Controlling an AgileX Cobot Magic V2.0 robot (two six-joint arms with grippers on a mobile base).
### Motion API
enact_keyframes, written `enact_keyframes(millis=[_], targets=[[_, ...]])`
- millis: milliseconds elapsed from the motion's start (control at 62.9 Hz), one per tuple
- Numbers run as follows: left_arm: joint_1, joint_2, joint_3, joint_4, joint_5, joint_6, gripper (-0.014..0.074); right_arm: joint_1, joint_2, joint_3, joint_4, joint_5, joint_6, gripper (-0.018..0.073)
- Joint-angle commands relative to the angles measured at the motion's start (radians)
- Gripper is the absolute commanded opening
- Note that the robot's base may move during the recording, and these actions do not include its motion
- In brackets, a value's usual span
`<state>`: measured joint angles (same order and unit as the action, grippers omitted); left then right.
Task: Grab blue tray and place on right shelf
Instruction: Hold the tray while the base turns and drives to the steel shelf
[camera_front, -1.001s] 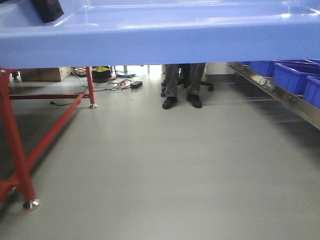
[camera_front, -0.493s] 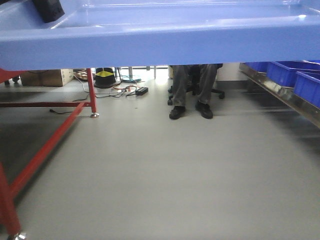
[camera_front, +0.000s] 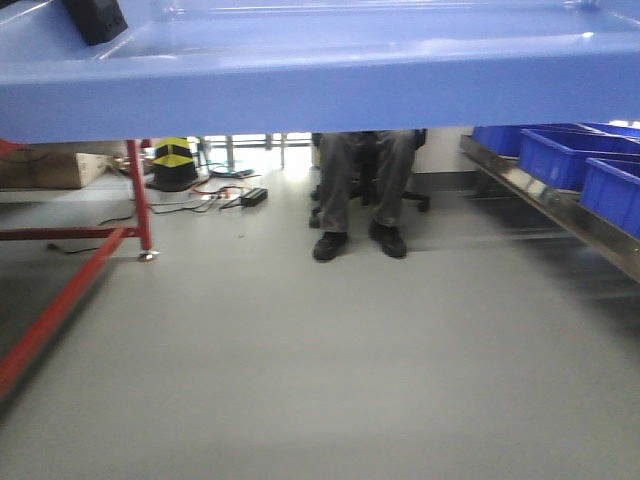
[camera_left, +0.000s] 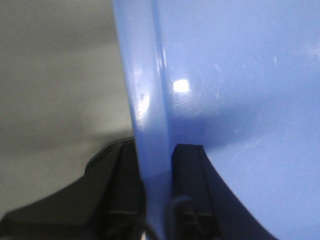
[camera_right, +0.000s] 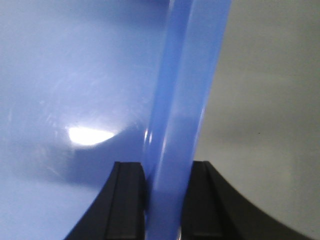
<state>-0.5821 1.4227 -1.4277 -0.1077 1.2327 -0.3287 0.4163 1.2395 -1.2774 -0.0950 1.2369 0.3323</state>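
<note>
The blue tray is held up off the floor and fills the top of the front view, its glossy rim facing me. My left gripper is shut on the tray's left rim, one black finger on each side of the wall. One of its fingers shows inside the tray at the top left. My right gripper is shut on the right rim the same way. The right shelf runs along the right edge, its shiny steel lip lower than the tray.
Deep dark-blue bins stand on the steel shelf. A red table frame runs along the left. A seated person's legs are straight ahead, with cables and a yellow-black object on the floor behind.
The scene under the tray has slid down and to the left; the near red table leg has left the view. The tray stays clamped in both grippers.
</note>
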Motion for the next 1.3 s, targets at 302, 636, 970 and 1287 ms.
enact_keyframes(millis=[302, 636, 970, 1287], targets=[[-0.009, -0.035, -0.03, -0.033, 0.099, 0.042, -0.0048, 0.001, -0.026, -0.035, -0.042, -0.044, -0.04, 0.0057], [-0.009, -0.035, -0.03, -0.033, 0.099, 0.042, -0.0048, 0.001, -0.026, -0.035, -0.042, -0.044, -0.04, 0.0057], [-0.009, -0.035, -0.03, -0.033, 0.099, 0.042, -0.0048, 0.001, -0.026, -0.035, -0.042, -0.044, -0.04, 0.0057], [-0.009, -0.035, -0.03, -0.033, 0.099, 0.042, -0.0048, 0.001, -0.026, -0.035, -0.042, -0.043, -0.04, 0.0057]])
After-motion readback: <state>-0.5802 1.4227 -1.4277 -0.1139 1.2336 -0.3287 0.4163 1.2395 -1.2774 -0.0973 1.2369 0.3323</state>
